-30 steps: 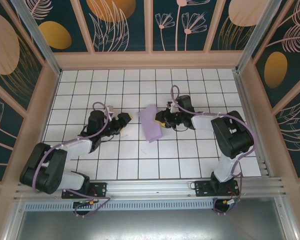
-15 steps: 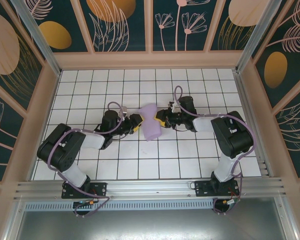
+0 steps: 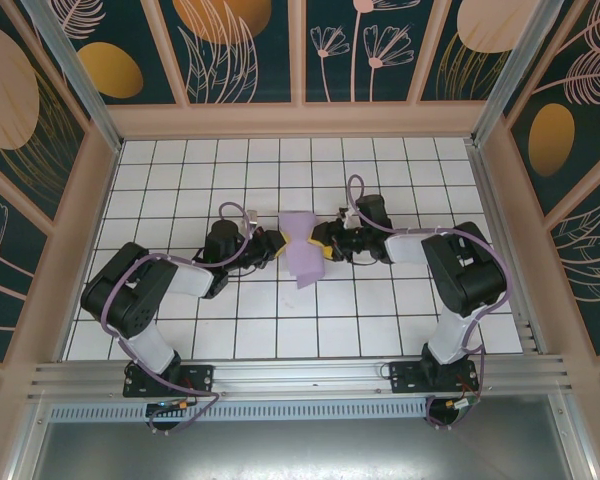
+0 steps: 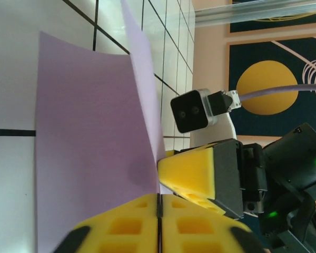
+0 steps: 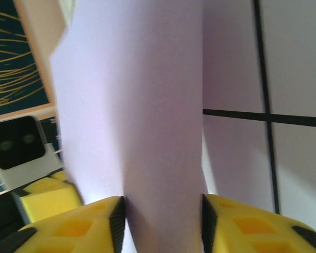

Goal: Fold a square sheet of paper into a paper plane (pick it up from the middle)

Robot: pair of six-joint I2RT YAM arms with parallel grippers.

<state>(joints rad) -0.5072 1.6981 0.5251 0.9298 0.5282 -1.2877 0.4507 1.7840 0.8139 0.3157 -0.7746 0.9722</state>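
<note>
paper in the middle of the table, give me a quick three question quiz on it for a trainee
1. True or false: the left gripper is shut on the paper.
2. In the top view, where does the paper sit? A: between the two grippers. B: left of both. C: right of both.
3. Fill the gap: in the right wrist view, the jaws of the right gripper stand ____, with lavender paper between them.

Key: 1 true; 2 A; 3 apart
</note>
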